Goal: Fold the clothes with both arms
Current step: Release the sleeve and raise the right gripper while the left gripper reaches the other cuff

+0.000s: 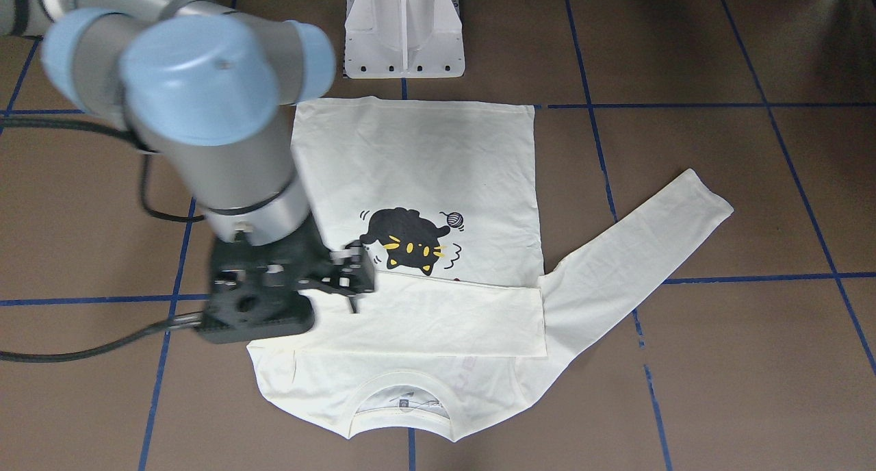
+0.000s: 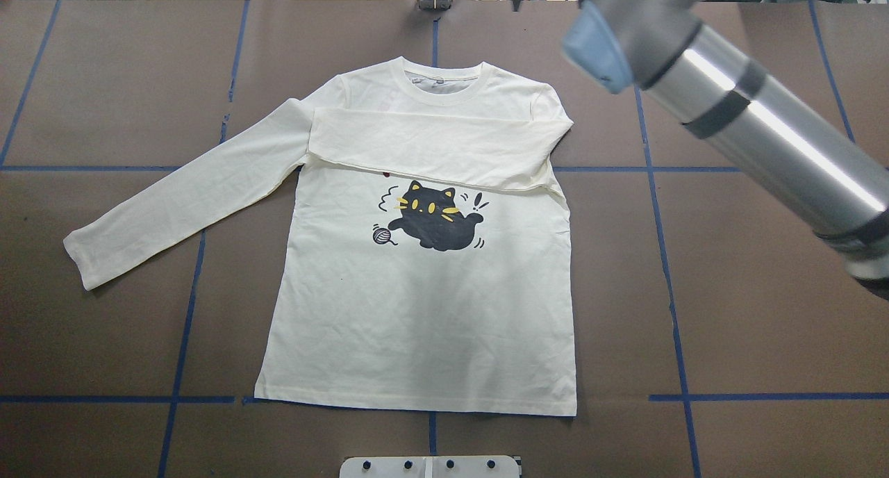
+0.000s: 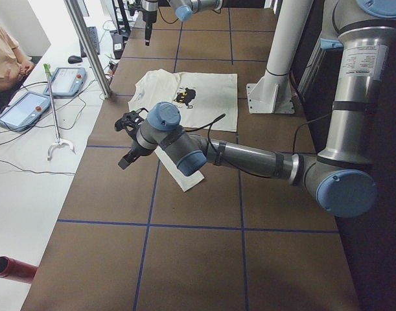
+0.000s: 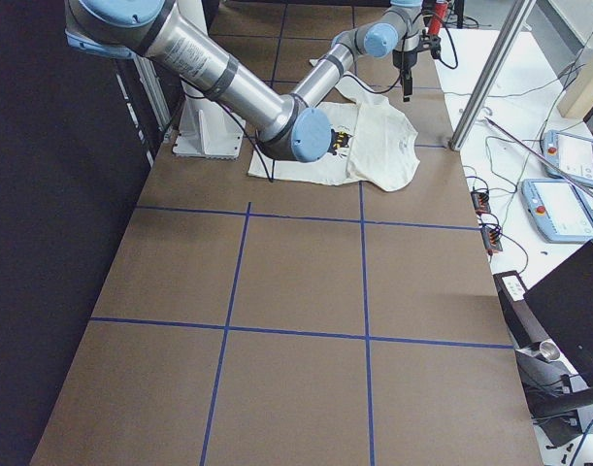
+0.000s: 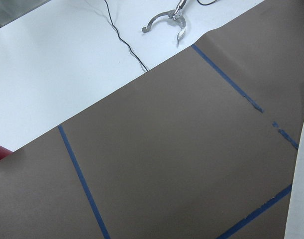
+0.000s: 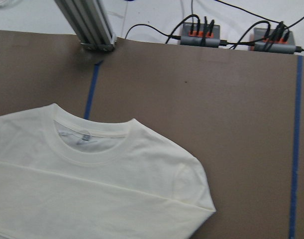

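The cream shirt lies flat with its black cat print facing up and its collar at the far edge. One sleeve is folded across the chest. The other sleeve stretches out to the side. My right gripper hovers above the shirt's shoulder by the folded sleeve, open, with no cloth in it. My left gripper hangs over bare table beyond the outstretched sleeve's cuff; I cannot tell whether it is open or shut. The right wrist view shows the collar and a shoulder.
The white pedestal base stands at the hem side. Blue tape lines cross the brown table. Beyond the collar side are a metal post, cable boxes, teach pendants and a seated person.
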